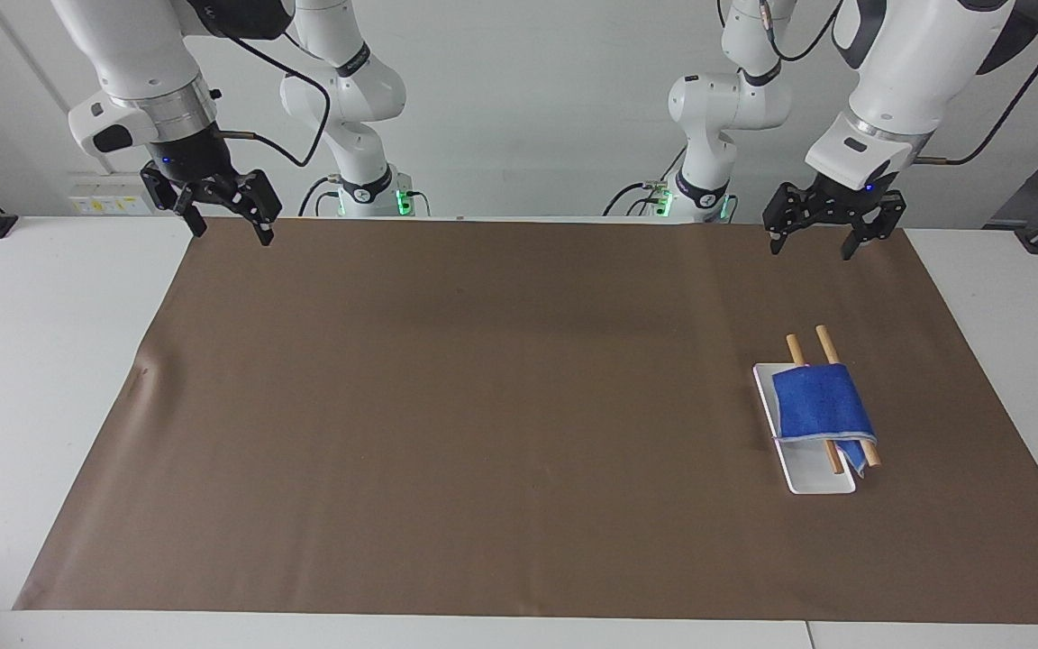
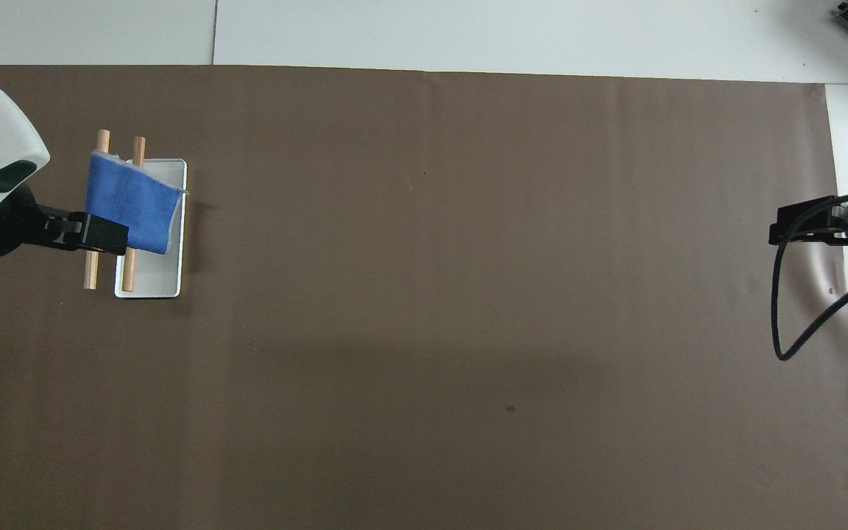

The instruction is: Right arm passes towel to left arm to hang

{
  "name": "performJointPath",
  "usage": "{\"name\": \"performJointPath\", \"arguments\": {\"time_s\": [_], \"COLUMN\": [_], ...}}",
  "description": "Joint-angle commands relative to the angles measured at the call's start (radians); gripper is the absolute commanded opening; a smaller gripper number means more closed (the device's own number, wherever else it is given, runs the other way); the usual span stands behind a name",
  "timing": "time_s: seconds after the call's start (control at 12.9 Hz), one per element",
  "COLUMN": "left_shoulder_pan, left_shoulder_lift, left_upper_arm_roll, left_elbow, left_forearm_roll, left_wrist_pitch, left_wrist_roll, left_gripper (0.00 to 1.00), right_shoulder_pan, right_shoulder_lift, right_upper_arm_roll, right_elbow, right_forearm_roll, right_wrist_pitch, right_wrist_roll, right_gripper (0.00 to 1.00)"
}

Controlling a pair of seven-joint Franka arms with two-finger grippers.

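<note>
Towel (image 1: 821,405) drapes two rods (image 1: 826,346) over tray (image 1: 814,478).

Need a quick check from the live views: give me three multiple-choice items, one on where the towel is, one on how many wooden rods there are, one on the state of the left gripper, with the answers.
1. Where is the towel?
A. In the right gripper
B. Draped over the wooden rods on the white tray
C. Flat on the brown mat

2. How many wooden rods are there?
A. One
B. Two
C. Four

3. What state is the left gripper in?
A. Shut on the towel
B. Shut, empty
C. Open, empty

Answers:
1 B, the blue cloth lies across both rods at the left arm's end of the table.
2 B, two rod ends stick out past the cloth.
3 C, its fingertips stand apart in the air over the mat's edge, nothing between them.
</note>
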Motion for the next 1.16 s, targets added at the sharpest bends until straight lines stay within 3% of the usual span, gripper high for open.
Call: {"name": "performJointPath", "arguments": {"time_s": [0.0,1.08], "left_shoulder_pan": [0.010,0.068], "left_shoulder_lift": [-0.003,-0.017], "left_upper_arm_roll": [0.009,0.010], "left_elbow": [0.002,-0.012], "left_forearm_roll": [-0.018,-0.049], "left_wrist_pitch": [0.043,0.016], "left_wrist_roll": [0.003,0.111], "left_gripper": [1.00,1.00], "right_shoulder_pan": [-0.003,-0.003], "right_shoulder_lift": [0.001,-0.006], "right_upper_arm_roll": [0.005,0.009], "right_elbow": [0.027,0.010], "right_forearm_roll": [-0.003,-0.005], "right_wrist_pitch": [-0.036,-0.038], "right_wrist_roll": [-0.023,-0.022], "right_gripper": [1.00,1.00]}}
